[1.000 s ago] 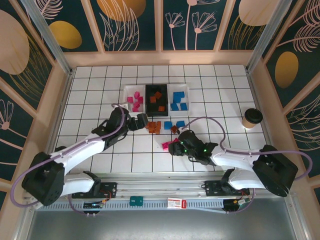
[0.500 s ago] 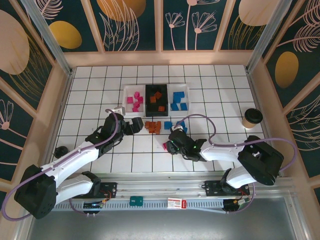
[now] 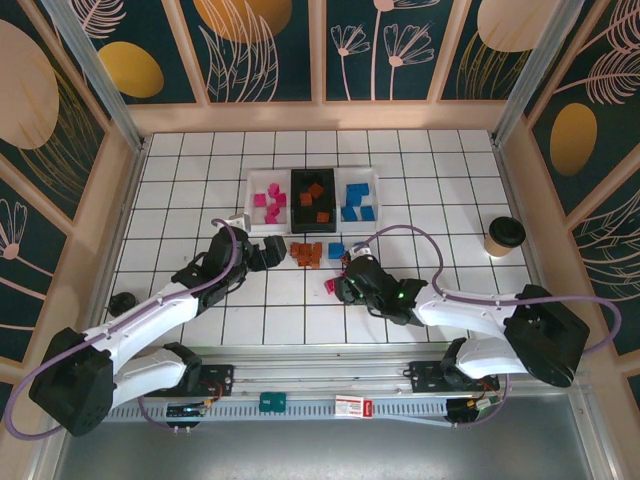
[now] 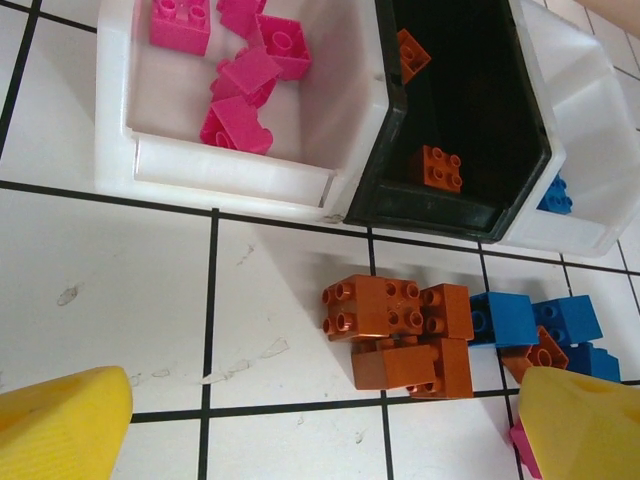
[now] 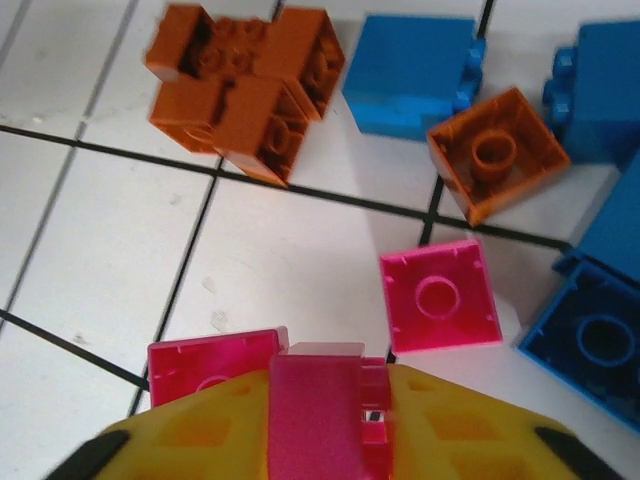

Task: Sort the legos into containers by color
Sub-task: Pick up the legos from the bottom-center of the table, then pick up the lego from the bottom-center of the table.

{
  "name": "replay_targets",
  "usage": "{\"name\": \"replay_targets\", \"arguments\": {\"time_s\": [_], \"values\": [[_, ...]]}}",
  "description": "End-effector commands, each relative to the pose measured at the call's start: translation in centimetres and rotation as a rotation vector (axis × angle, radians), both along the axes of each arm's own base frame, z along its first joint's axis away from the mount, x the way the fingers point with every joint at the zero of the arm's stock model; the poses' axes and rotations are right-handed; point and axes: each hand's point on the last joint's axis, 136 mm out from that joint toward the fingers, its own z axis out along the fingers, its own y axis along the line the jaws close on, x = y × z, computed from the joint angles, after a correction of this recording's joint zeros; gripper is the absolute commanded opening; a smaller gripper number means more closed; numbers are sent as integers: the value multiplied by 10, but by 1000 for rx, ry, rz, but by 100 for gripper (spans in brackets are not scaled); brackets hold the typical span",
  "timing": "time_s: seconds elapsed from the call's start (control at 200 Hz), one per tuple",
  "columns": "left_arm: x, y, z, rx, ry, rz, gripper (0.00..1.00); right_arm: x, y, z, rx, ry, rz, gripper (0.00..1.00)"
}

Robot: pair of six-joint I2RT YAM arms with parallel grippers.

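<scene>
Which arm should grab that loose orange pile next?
Left. The left end effector is open beside the orange pile, close to the black bin; the right end effector is closed on a pink lego.

High overhead; both wrists near legos (image 3: 307, 253)

Bright, even overhead light; soft shadows; right wrist view slightly blurred.

The magenta bricks (image 4: 240, 95), orange-brown bricks (image 4: 395, 330) and blue bricks (image 5: 405, 75) are of hard smooth plastic with a light gloss. The white bin (image 4: 230, 180) is smooth, half-matt plastic and the black bin (image 4: 420, 215) shines more, while the white table tiles (image 4: 110, 270) look smooth with small scuffs. The left gripper (image 4: 320, 400) has yellow fingers (image 4: 60, 425) of matt, finely ribbed plastic
</scene>
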Motion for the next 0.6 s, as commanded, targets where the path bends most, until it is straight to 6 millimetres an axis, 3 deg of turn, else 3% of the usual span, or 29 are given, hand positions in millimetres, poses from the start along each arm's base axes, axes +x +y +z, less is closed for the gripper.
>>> {"name": "replay_targets", "arguments": {"time_s": [0.0,0.1,0.27,0.41,0.596], "values": [[-1,1,-8,4,17,6,99,-8,-13,-23,-80,49,-18,47],[-1,1,-9,3,19,4,99,-8,-13,-24,-67,49,-27,57],[-1,1,-9,8,15,2,99,-5,-13,-18,-58,26,-35,56],[-2,1,-11,10,23,-2,99,-5,-22,-25,-107,41,-61,53],[-4,0,-12,5,27,-10,99,-16,-36,-13,-87,35,-67,63]]}}
